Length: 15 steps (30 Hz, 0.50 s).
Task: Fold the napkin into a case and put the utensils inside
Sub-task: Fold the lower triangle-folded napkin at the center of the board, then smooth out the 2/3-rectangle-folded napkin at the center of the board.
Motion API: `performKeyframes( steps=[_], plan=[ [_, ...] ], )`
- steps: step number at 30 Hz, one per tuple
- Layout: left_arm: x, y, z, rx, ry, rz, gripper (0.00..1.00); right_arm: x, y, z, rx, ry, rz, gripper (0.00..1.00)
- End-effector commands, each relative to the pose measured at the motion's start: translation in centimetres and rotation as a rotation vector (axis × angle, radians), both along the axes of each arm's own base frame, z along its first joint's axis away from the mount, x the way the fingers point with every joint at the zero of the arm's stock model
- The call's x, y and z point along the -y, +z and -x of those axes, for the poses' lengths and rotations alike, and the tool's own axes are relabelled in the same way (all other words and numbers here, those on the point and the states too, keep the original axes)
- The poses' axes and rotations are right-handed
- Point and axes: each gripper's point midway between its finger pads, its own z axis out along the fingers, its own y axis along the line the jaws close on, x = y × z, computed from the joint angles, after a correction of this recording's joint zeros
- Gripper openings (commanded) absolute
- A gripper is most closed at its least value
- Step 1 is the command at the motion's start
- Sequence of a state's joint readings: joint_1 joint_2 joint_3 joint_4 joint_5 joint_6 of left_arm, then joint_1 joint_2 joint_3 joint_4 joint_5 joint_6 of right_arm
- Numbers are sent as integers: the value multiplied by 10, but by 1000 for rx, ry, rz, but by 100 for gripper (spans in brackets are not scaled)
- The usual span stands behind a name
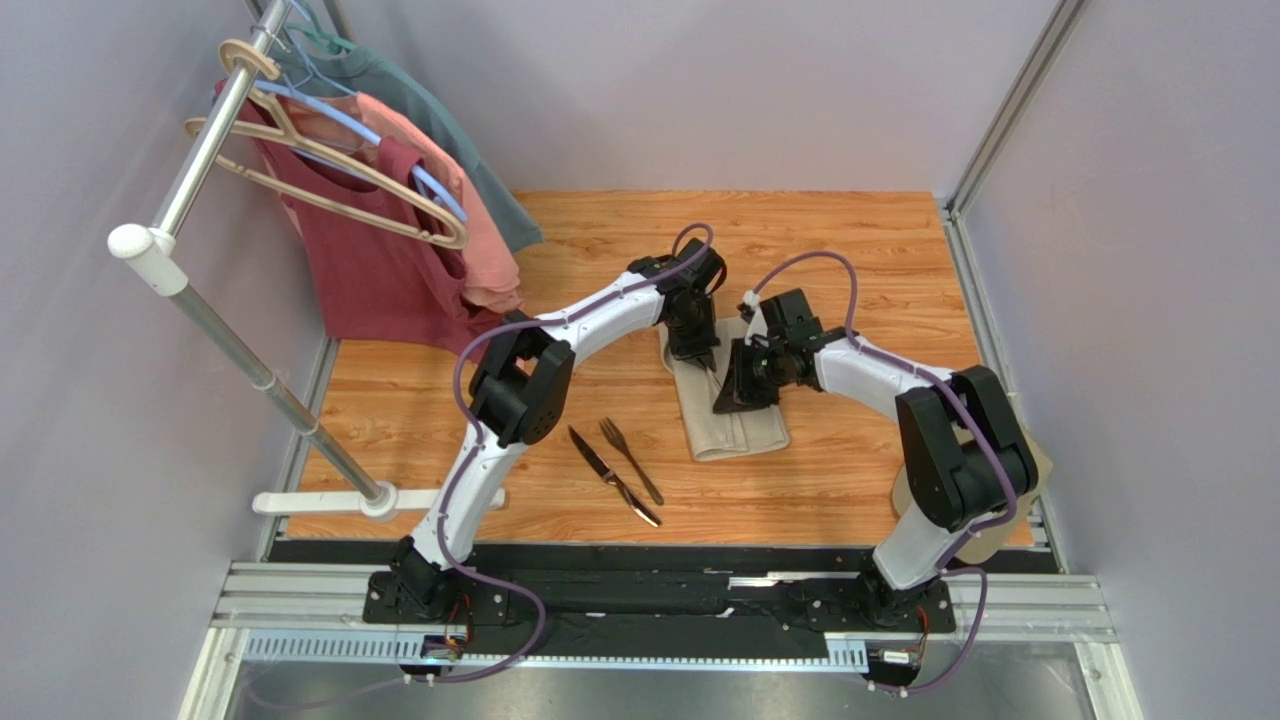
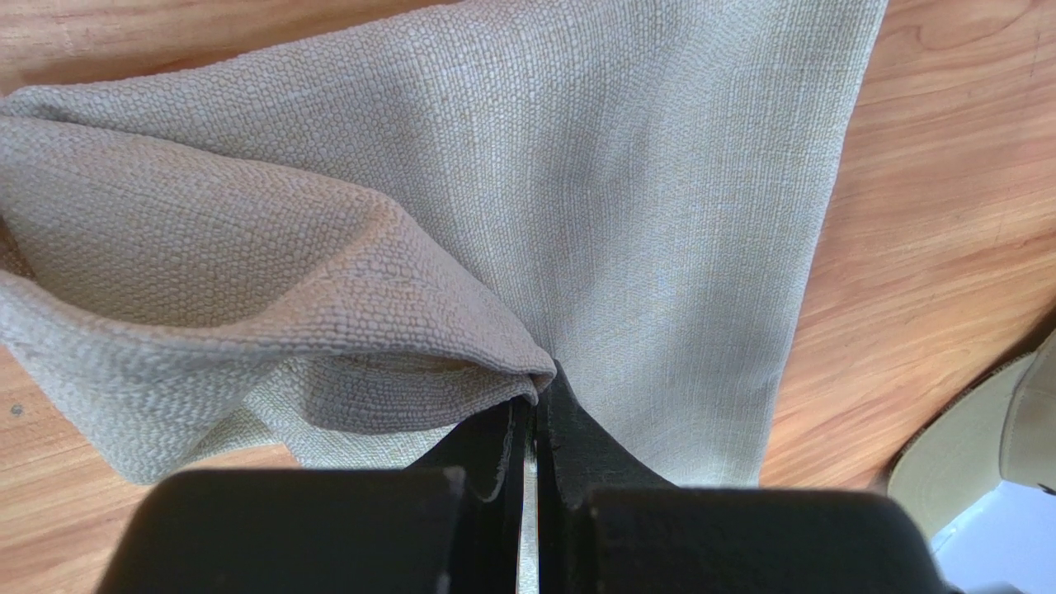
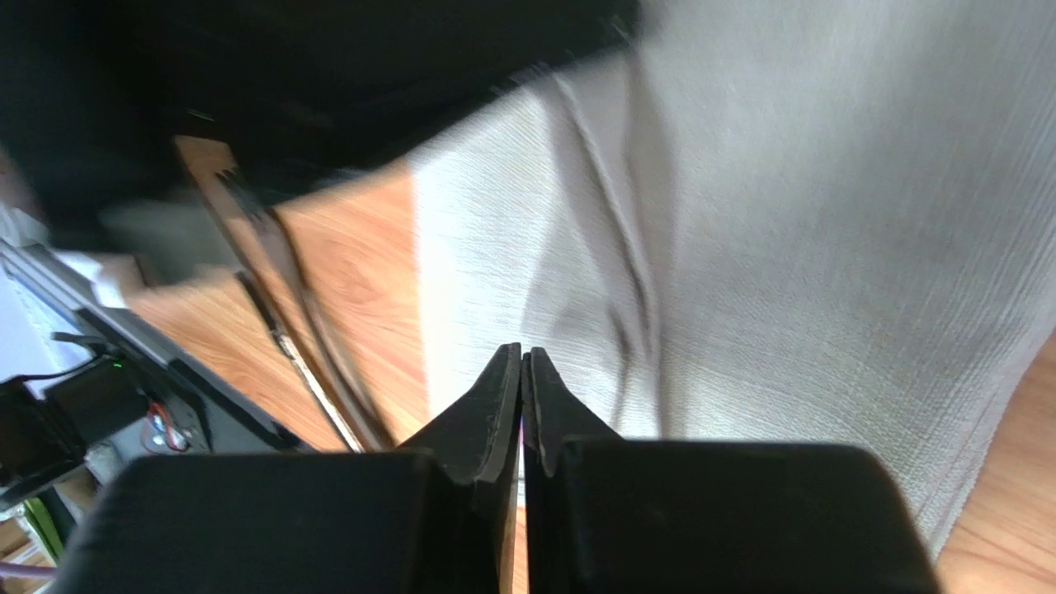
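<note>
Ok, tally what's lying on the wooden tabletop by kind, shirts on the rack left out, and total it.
beige napkin: 1
dark fork: 1
dark knife: 1
tan cap, partly hidden by the right arm: 1
Total: 4

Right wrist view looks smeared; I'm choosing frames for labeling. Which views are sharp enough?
Right wrist view: motion blur smears the napkin and the utensils; only its own fingers look crisp. Left wrist view: sharp, the napkin's weave is readable, no glare. Top external view: in focus, evenly lit, soft shadows only.
</note>
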<state>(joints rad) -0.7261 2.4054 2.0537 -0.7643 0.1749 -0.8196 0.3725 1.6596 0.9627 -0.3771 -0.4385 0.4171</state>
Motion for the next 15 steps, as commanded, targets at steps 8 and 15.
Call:
performKeyframes(
  steps=[8, 15],
  plan=[
    [12, 70, -5, 153, -166, 96, 75, 23, -61, 6, -56, -91, 118, 0],
    [-46, 129, -18, 322, -202, 35, 62, 20, -62, 7, -76, -92, 95, 0]
  ],
)
